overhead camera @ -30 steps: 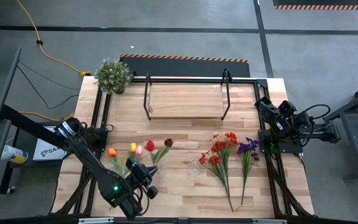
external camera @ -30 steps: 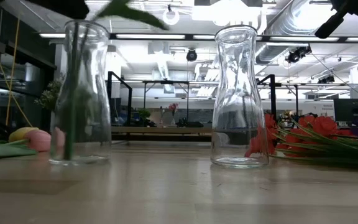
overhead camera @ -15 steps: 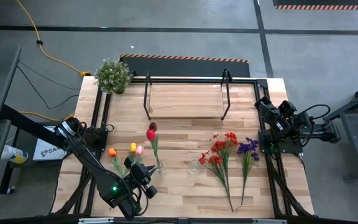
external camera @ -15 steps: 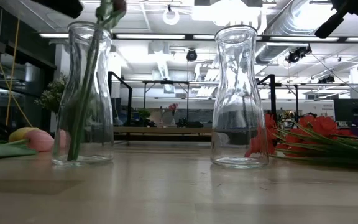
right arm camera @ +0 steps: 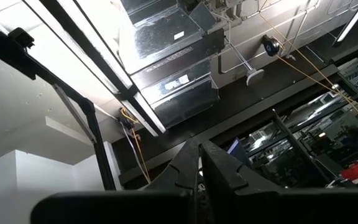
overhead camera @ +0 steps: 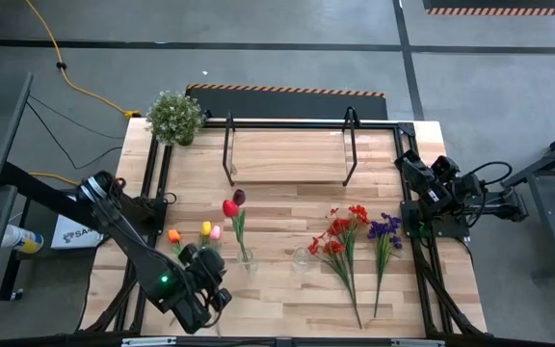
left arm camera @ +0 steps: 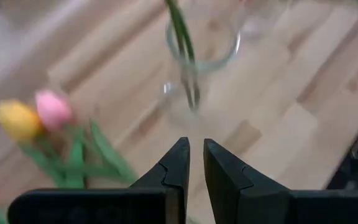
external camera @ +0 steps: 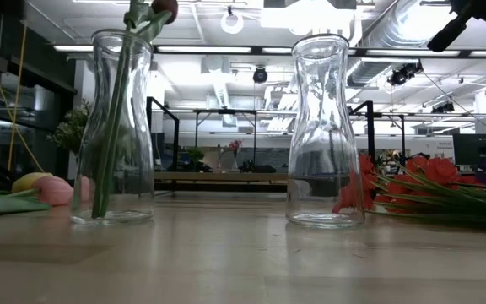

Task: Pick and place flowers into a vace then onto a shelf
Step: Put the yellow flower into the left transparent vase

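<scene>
One red and one dark maroon tulip on long green stems stand upright in the clear glass vase at lower centre of the high view, long axis vertical. The left gripper sits just beside the vase at lower left; its fingers are nearly closed, a narrow gap between them, and empty. The orange, yellow and pink tulips lie flat close by, nearest this arm. The right gripper, clenched on nothing, waits at the right edge
</scene>
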Robot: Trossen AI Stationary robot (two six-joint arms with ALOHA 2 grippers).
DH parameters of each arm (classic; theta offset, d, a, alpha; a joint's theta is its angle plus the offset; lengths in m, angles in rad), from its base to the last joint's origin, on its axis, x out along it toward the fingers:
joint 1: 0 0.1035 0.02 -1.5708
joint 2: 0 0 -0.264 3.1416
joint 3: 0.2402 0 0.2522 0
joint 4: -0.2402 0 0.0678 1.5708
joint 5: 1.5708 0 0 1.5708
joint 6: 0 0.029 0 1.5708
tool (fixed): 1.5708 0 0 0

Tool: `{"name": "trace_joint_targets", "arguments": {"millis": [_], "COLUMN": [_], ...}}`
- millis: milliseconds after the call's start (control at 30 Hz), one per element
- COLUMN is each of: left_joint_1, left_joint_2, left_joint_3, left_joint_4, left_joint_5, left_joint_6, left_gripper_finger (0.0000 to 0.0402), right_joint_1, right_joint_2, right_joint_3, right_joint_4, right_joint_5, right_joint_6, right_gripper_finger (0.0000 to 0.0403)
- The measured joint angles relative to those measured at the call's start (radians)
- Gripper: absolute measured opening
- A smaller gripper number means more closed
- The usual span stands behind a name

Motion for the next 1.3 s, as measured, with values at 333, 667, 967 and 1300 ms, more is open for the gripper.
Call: {"name": "trace_joint_targets", "arguments": {"millis": [333, 667, 967, 1300], "left_joint_1": [-0.012, -0.068, -0.057, 0.022], "left_joint_2": [-0.008, -0.008, -0.007, -0.006], "left_joint_3": [0.000, 0.000, 0.000, 0.000], "left_joint_4": [-0.012, -0.263, -0.358, -0.253], "left_joint_5": [0.292, 0.310, 0.359, 0.461], "left_joint_6": [-0.175, -0.437, -0.721, -0.751], "left_gripper_finger": [0.0083, 0.0083, 0.0083, 0.0083], "right_joint_1": [0.000, 0.000, 0.000, 0.000], "right_joint_2": [0.000, 0.000, 0.000, 0.000], "right_joint_3": [0.000, 0.000, 0.000, 0.000], "right_joint_4": [0.000, 0.000, 0.000, 0.041], "right_joint_5": [-0.003, 0.024, 0.065, 0.056], "right_joint_6": [-0.008, -0.045, -0.045, -0.042], "right_gripper_finger": [0.0012, 0.0012, 0.0012, 0.0012]}}
